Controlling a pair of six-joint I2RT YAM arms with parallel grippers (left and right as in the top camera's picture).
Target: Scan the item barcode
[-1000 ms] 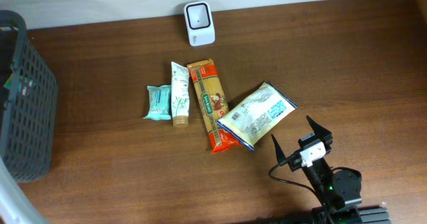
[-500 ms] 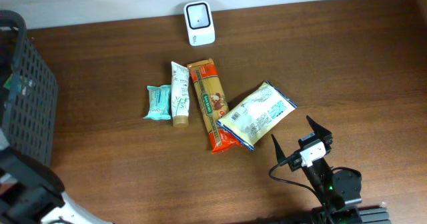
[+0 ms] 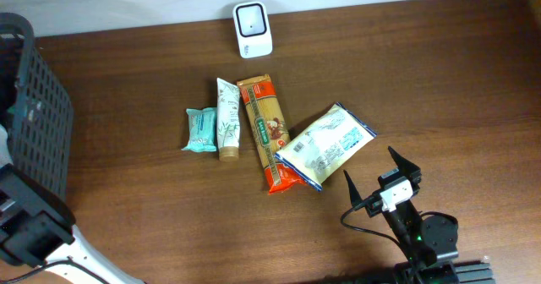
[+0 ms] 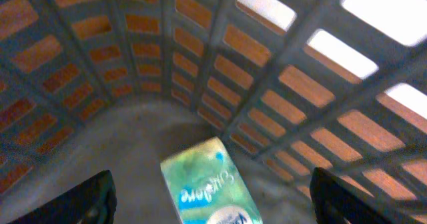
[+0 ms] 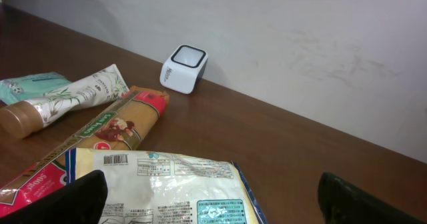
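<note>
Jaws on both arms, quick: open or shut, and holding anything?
Left gripper: jaws open, holding nothing.
Right gripper: jaws open, holding nothing.

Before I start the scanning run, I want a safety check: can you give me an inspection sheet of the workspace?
Surface: wooden table.
Job's things: scanner at the back edge; teal packet, tube, pasta and bag mid-table, bag overlapping pasta; basket at left, green packet inside.
Clutter: nothing seen.
Grippers: left gripper jaws open over the green packet; right gripper jaws open, empty.
Cables: black cable looped beside the right arm.
Surroundings: white wall.
</note>
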